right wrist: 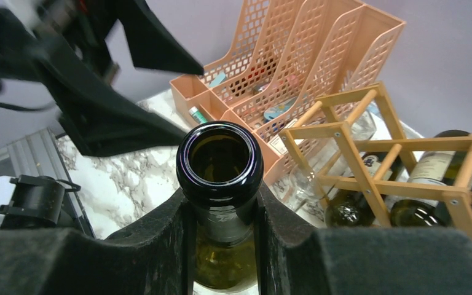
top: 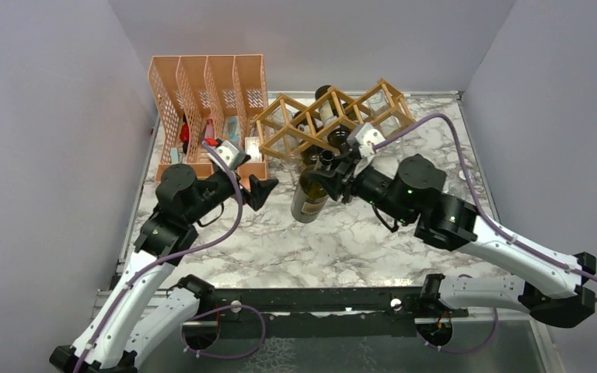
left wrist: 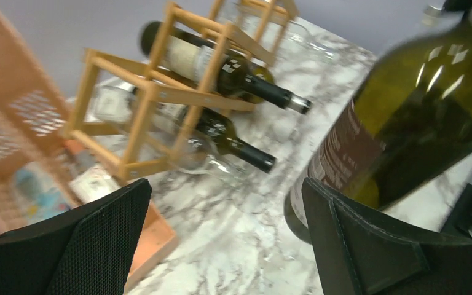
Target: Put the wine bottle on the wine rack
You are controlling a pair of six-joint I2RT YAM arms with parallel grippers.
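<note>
The wine bottle (top: 309, 194) is dark green with a dark label and an open mouth. It hangs tilted in front of the wooden lattice wine rack (top: 334, 116). My right gripper (top: 334, 167) is shut on its neck (right wrist: 220, 161) just below the lip. My left gripper (top: 264, 191) is open and empty, just left of the bottle's body. In the left wrist view the bottle (left wrist: 405, 123) fills the right side behind my right finger (left wrist: 369, 246), and the rack (left wrist: 160, 92) lies ahead. The bottle's base is off the table.
The rack holds three dark bottles (left wrist: 221, 61) and clear wine glasses (left wrist: 178, 144) on their sides. An orange perforated file organiser (top: 206, 93) with small items stands left of the rack. Grey walls close in the marble table (top: 342, 241) on three sides.
</note>
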